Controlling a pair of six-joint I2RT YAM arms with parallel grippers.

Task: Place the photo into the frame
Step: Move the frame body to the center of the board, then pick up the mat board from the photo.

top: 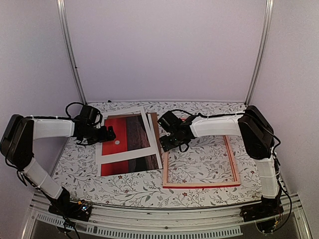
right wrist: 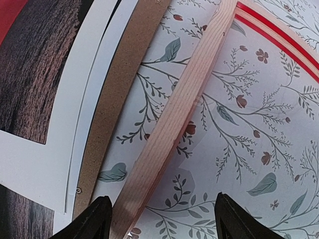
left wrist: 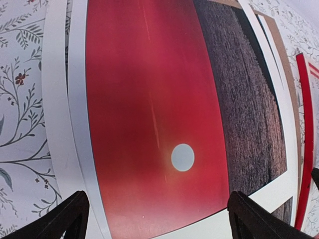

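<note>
1. Using the frame (top: 199, 184) as my reference for everything. It's lying flat on the flowery tablecloth (top: 79, 174), over on the right arm's half. The pale wood side faces up, with a bit of red showing along its edges.
2. The photo (top: 124, 142) is not in the frame. It's flat on the cloth just left of the frame's left rail, red half with the white dot farther from the frame and dark streaky half nearer.
3. A white mat (top: 129, 156) sits crooked on top of the photo, so one strip cuts across the lower part of the print.
4. A brown backing board (right wrist: 117, 99) pokes out from under the mat, between the photo and the frame's left rail.
5. The left gripper (left wrist: 157, 221) hangs over the photo's red half, on the side away from the frame. Its fingers (left wrist: 65, 219) are spread wide and aren't holding anything, with the white dot visible between them.
6. The right gripper (right wrist: 159, 224) is right over the frame's left rail near the middle. Its fingers (right wrist: 234, 219) are apart with the wooden rail running between them. One finger is right up against the rail's outer edge and the other is clearly off it. I can't tell whether anything is actually touching.
</note>
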